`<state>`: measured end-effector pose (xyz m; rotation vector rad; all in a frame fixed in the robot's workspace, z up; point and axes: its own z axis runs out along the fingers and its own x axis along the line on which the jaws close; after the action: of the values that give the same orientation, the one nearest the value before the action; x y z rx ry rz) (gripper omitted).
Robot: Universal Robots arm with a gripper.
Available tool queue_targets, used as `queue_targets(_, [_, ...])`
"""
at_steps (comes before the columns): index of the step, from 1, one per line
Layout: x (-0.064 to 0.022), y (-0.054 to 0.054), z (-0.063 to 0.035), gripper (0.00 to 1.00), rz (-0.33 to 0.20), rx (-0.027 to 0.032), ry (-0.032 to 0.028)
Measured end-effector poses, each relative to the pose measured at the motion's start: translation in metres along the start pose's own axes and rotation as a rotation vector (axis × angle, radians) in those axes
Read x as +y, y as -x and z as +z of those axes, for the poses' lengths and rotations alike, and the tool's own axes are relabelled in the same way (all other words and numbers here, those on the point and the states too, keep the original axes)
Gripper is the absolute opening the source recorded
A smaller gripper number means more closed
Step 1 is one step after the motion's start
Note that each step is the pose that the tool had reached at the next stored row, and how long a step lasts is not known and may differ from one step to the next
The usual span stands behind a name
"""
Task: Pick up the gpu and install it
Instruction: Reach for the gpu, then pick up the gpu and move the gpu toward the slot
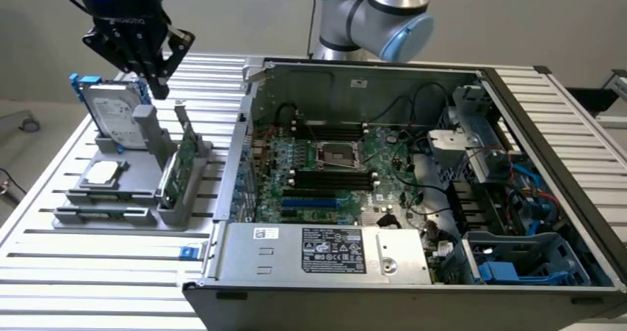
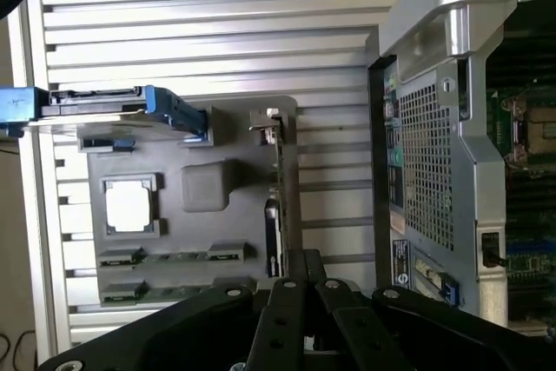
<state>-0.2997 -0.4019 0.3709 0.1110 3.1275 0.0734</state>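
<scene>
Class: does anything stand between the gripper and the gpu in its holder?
Nothing visible does. The black gripper hangs above the upright green gpu card with silver bracket; the silver hard drive in its blue frame stands beside it.

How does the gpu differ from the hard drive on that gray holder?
The gpu shows a green circuit board; the hard drive is silver in a blue frame. The gpu is thinner, the hard drive thicker. The gpu stands beside the computer case, the hard drive farther from it. Both stand on edge in the gray holder.
</scene>
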Motion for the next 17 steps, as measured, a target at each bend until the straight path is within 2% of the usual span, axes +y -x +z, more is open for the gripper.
queue_targets(15, [-0.0001, -0.0007, 0.0003, 0.11, 0.000, 0.0004, -0.0012])
queue_targets(16, [-0.0001, -0.0007, 0.0003, 0.12, 0.000, 0.0004, -0.0013])
queue_targets(17, [-0.0001, -0.0007, 0.0003, 0.17, 0.000, 0.0004, -0.0013])
